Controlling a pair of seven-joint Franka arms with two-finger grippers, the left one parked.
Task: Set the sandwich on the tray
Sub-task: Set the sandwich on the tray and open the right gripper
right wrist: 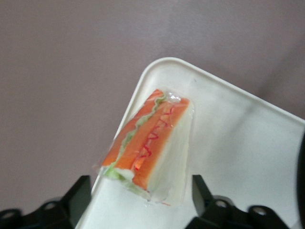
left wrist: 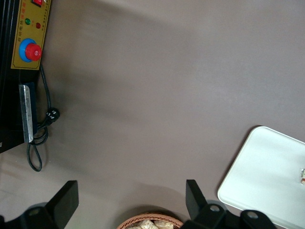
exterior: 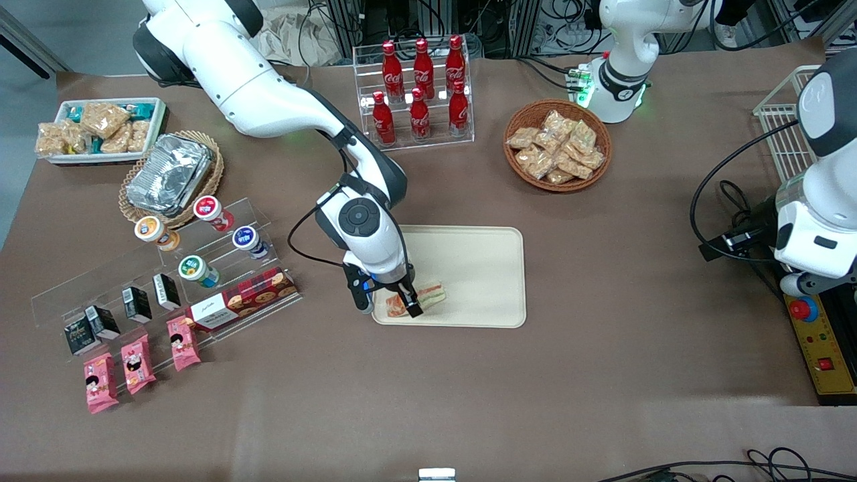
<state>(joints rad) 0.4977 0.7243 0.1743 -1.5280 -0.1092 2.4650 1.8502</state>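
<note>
Landmark: I place everything by the tray (exterior: pixel 469 268), the cream rectangle lying on the brown table (exterior: pixel 602 375).

Sandwich: the sandwich (exterior: pixel 428 296) lies on the tray, close to the tray corner nearest the front camera at the working arm's end. In the right wrist view the sandwich (right wrist: pixel 152 148) sits with its red, orange and green filling edge turned up toward the camera, its wrapper reaching the tray (right wrist: pixel 228 143) rim.

Hand: my hand (exterior: pixel 388 300) hangs right over that same corner of the tray. In the right wrist view its fingers (right wrist: pixel 78 200) stand wide, one on each side of the wedge and clear of it, so I hold nothing.

Progress: I judge the placing done, since the wedge lies on the tray with the fingers off it.

Handling: I expect it to be light and soft, the bread crushing easily and the clear film slick under the pads.

Where to grip: if I must take it again, I would close gently across the two flat bread faces near the thick end, not on the filling edge or loose film.

Risk: it lies near the rim, so a careless lift-off could nudge it off the tray.
</note>
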